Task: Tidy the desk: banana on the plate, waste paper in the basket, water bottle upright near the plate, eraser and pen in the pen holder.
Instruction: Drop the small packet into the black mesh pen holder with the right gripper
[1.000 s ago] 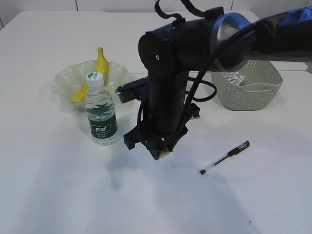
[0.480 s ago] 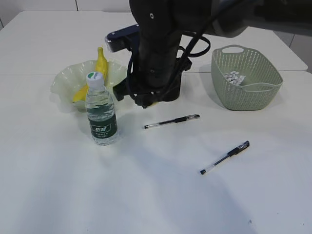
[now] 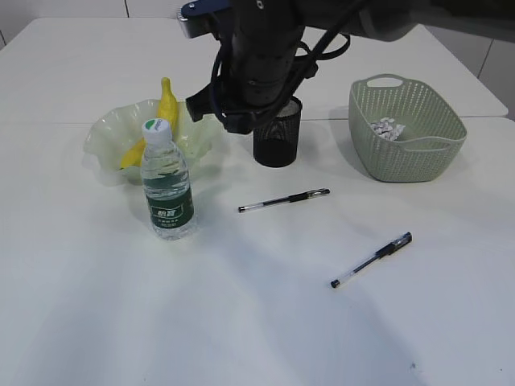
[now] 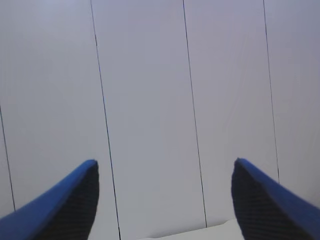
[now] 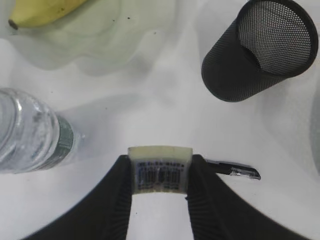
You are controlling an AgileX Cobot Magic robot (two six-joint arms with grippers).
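The desk (image 3: 80, 305) is partly tidied. The basket (image 3: 406, 157) at right holds the waste paper (image 3: 388, 128). The plate (image 3: 109, 133) at left carries the banana (image 3: 165, 108), and the water bottle (image 3: 167, 181) stands upright just in front of it. Two pens lie loose on the desk: one pen (image 3: 283, 200) near the middle, a second pen (image 3: 372, 260) nearer the front right.

Step in hand, as judged: delivery of the eraser (image 5: 160, 169) to the pen holder (image 5: 260, 47). The right gripper (image 5: 160, 177) hangs above the desk with its jaws part-closed, clamping the eraser between them, barcode sticker facing the camera. The holder stands empty, up and to the right of the eraser in the wrist view. The next move calls for carrying the eraser over the holder's mouth, centring it, then releasing.

The left gripper (image 4: 165, 200) stands wide open, holds nothing and faces a panelled wall.
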